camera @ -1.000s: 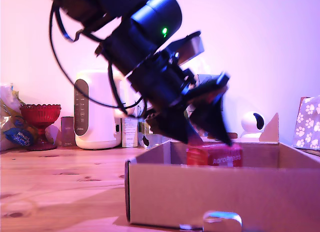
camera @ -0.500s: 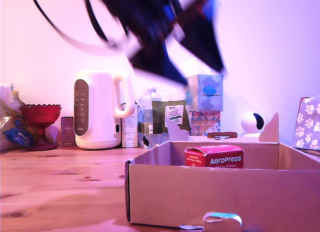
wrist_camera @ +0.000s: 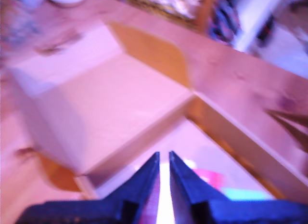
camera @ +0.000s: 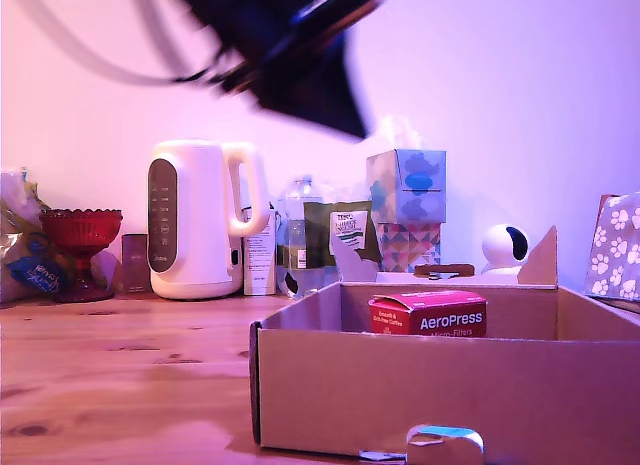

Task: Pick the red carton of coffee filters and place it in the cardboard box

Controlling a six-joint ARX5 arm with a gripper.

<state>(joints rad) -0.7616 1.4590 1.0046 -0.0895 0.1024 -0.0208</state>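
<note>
A pale wall washed in pink-violet light backs a wooden bench (camera: 120,355) crowded along its far edge. At the exterior view's left stands a red glass goblet (camera: 81,237); next to it, toward the right, come a white electric kettle (camera: 200,220), a clear bottle (camera: 297,235) and a dark green packet (camera: 345,230). Two patterned tissue boxes (camera: 407,210) are stacked one on the other, and a small white round camera (camera: 505,247) sits further right. In the foreground the cardboard box (camera: 400,395) fills the lower right, its flaps upright and a strip of tape on its front wall. The red carton of coffee filters (camera: 428,314) rests inside it near the back wall, its white "AeroPress" lettering facing the exterior camera, with nothing touching it. The pincer (camera: 325,90) hangs high above the kettle and bottle, well apart from the carton, heavily blurred. In the wrist view the pincer (wrist_camera: 163,161) shows its two dark fingers (wrist_camera: 144,178) nearly together with only a thin slit between them and nothing held; beneath lies the box's blurred pale floor, with a smear of red and cyan beside the fingers.
</note>
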